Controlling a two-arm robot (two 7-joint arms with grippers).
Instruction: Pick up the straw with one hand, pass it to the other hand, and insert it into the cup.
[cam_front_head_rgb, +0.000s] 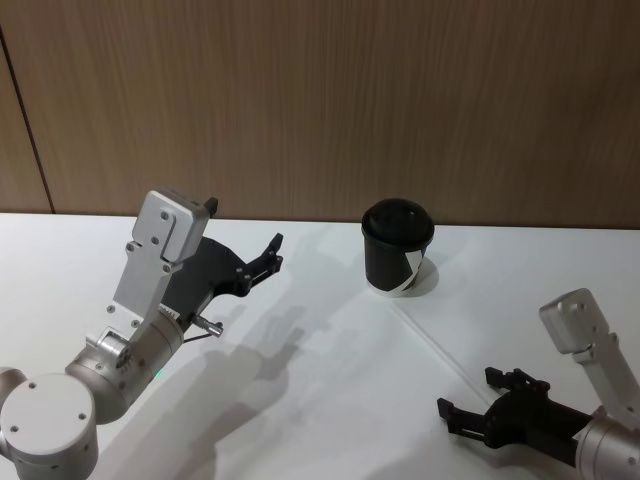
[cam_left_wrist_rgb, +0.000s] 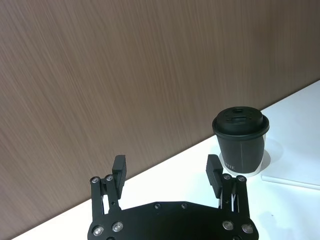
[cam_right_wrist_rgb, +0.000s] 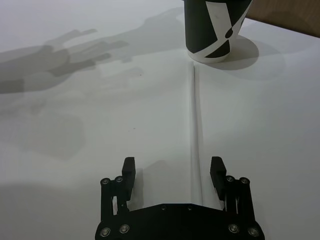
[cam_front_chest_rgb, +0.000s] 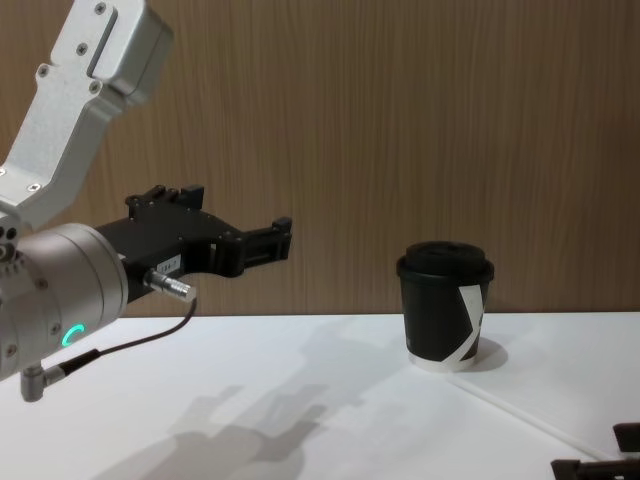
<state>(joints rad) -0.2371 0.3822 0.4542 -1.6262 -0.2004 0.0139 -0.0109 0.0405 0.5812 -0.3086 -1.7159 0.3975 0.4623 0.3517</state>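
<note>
Right wrist view: right gripper (cam_right_wrist_rgb: 172, 162) low over desk (cam_right_wrist_rgb: 75, 150), fingers open, nothing gripped. Straw (cam_right_wrist_rgb: 195, 125) lies flat between the 2 fingers, nearer 1, far end just beside cup (cam_right_wrist_rgb: 215, 30). Left gripper (cam_left_wrist_rgb: 166, 162) raised, fingers open, empty, cup ahead.

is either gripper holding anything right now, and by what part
Nothing is held. The right gripper is open and straddles one end of the straw, which lies loose on the table. The left gripper is open in the air.
</note>
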